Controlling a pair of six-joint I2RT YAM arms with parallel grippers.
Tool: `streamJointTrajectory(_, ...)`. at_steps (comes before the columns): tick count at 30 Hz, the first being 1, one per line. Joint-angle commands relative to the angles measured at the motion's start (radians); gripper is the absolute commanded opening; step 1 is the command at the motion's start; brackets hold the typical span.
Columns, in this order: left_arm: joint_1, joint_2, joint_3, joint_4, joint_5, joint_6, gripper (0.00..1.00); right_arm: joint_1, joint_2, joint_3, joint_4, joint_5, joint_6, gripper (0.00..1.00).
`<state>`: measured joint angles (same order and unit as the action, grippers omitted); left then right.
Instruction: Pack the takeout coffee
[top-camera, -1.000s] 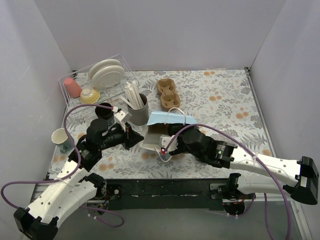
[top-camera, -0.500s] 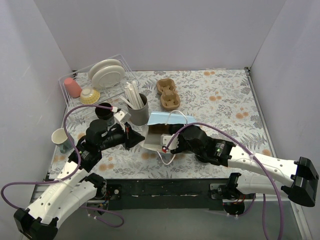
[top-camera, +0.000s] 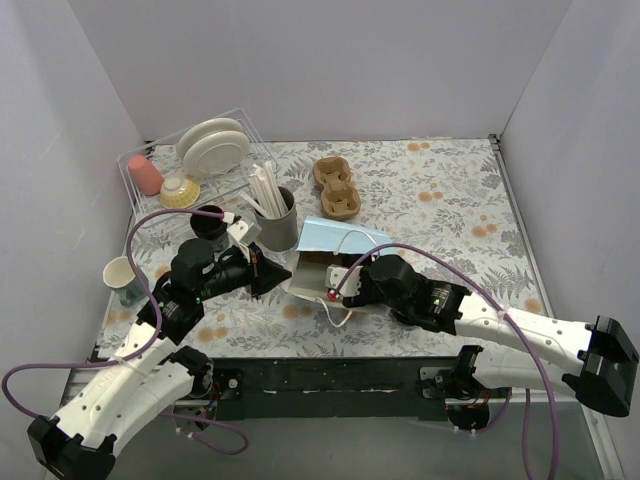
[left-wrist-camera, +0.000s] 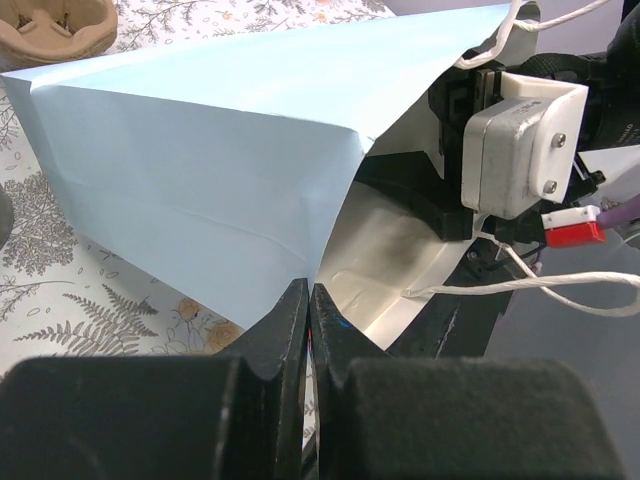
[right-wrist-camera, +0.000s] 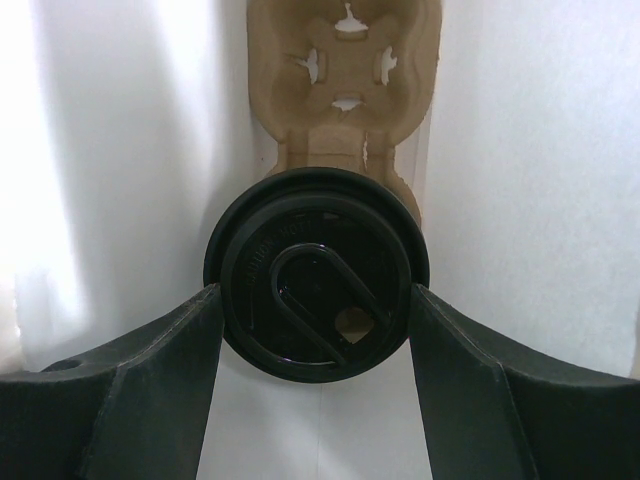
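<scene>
I am holding the coffee cup (right-wrist-camera: 312, 285) in my right gripper (right-wrist-camera: 316, 315). The fingers (right-wrist-camera: 150, 370) are pressing on its lidded rim at 9 and 3 o'clock, deep inside the paper bag (left-wrist-camera: 200, 180). A cardboard tray (right-wrist-camera: 345, 90) is lying at 12 o'clock from the lid. My left gripper (left-wrist-camera: 310, 300) is pinching the bag's edge, with the fingers nearly together, so the mouth is gaping. I am judging the cup to be light, with thin walls that crush easily and a smooth lid that could pop off. The stiff rim seems the safest place to grip.

Right hand (right-wrist-camera: 316, 310) deeper inside bag (top-camera: 340, 238)
</scene>
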<state>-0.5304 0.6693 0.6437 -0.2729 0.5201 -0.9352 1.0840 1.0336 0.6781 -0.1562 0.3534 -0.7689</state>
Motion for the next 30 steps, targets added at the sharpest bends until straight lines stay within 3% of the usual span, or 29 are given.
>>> streamJointTrajectory(1,0.001,-0.016,0.007,0.028,0.012,-0.007,0.00,-0.019,-0.027,-0.015,0.078,0.036,0.056,0.32)
streamJointTrajectory(9,0.001,-0.007,0.004,0.027,0.006,-0.042,0.00,-0.032,-0.067,-0.069,0.210,0.015,0.011,0.31)
streamJointTrajectory(15,0.001,-0.002,0.007,0.031,0.003,-0.065,0.00,-0.032,-0.044,-0.058,0.168,-0.027,-0.069,0.31)
streamJointTrajectory(21,0.001,-0.005,0.014,0.037,0.009,-0.077,0.00,-0.033,-0.003,-0.049,0.191,0.085,-0.165,0.28)
streamJointTrajectory(30,0.001,-0.025,-0.001,0.040,0.024,-0.093,0.00,-0.039,-0.030,-0.091,0.199,0.053,-0.145,0.28)
